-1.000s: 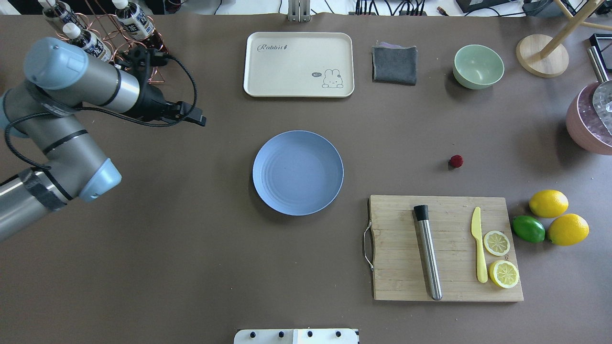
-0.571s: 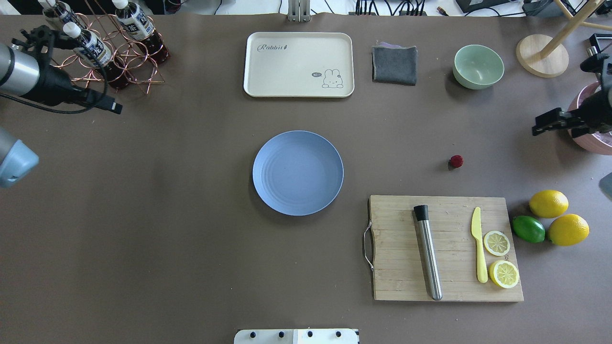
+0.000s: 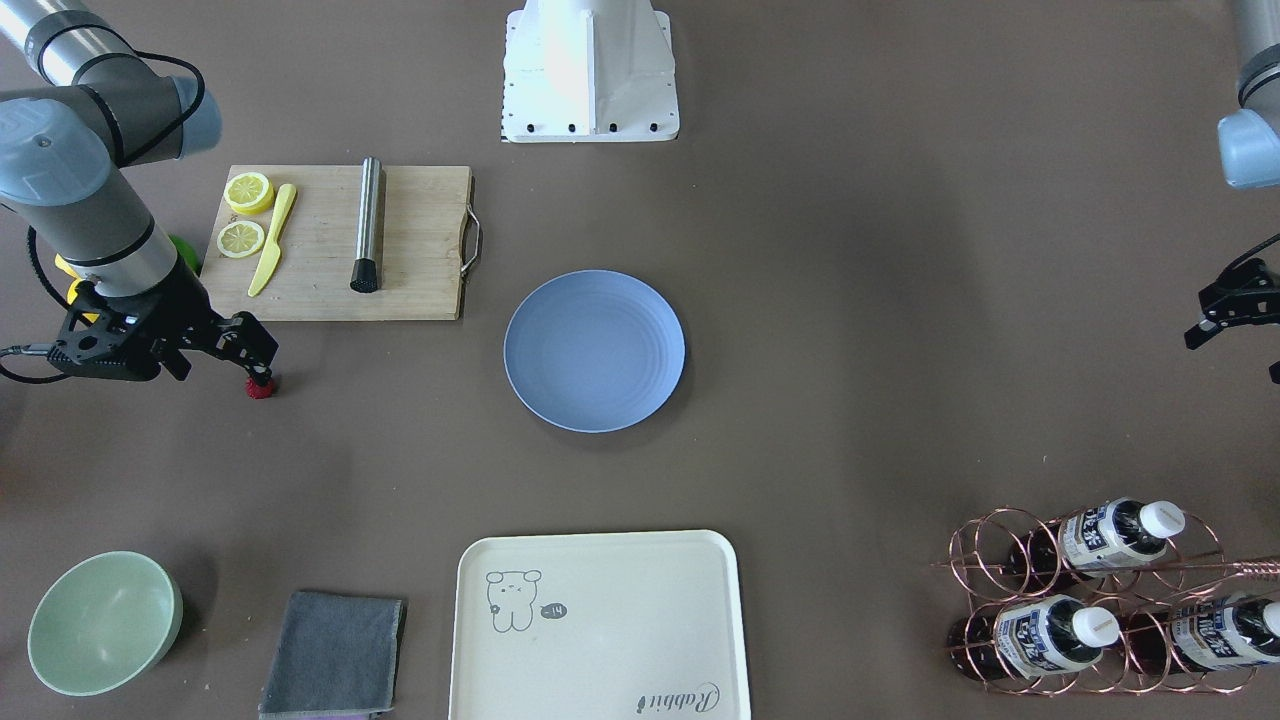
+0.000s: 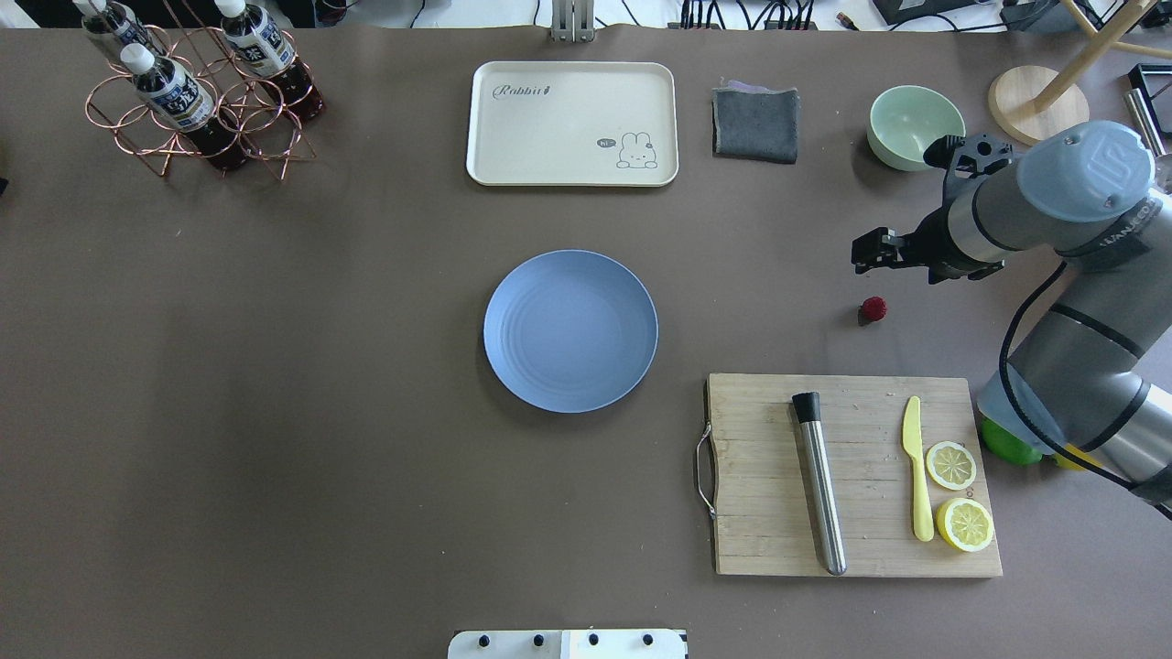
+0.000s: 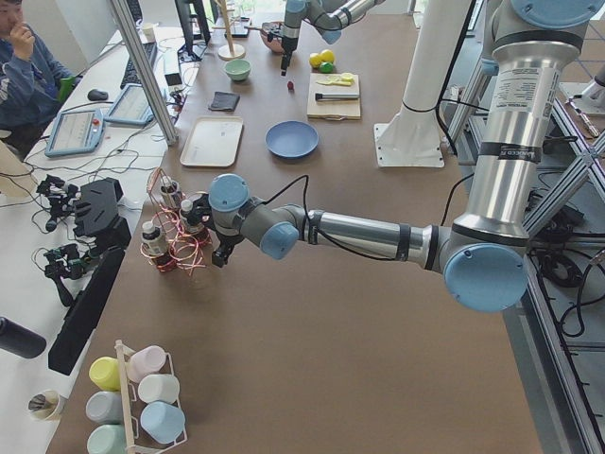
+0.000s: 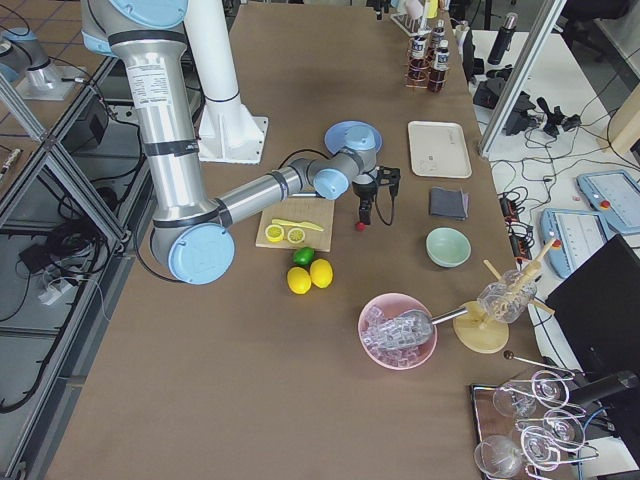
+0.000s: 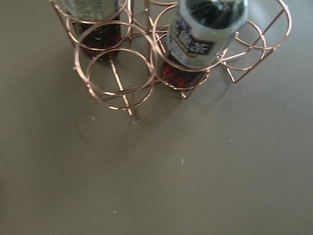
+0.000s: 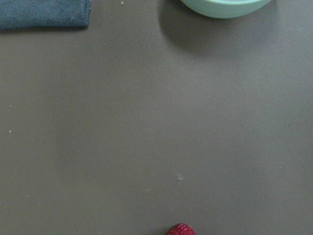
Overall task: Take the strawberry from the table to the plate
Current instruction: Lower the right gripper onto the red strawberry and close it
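Observation:
The strawberry lies on the brown table, between the cutting board and the mint bowl. It also peeks in at the bottom edge of the right wrist view as a red strawberry. My right gripper hovers just above and slightly beyond it, open and holding nothing. The light-blue plate sits bare at the table's middle. My left gripper hangs open far off at the table's left end, next to the bottle rack.
A wooden cutting board carries a steel muddler, a yellow knife and two lemon halves. Nearby are a mint bowl, a grey cloth, a cream tray and a copper rack of bottles.
My right arm has swung in from the right edge until its gripper is beside the strawberry. My left arm has pulled back leftward, out of the overhead view.

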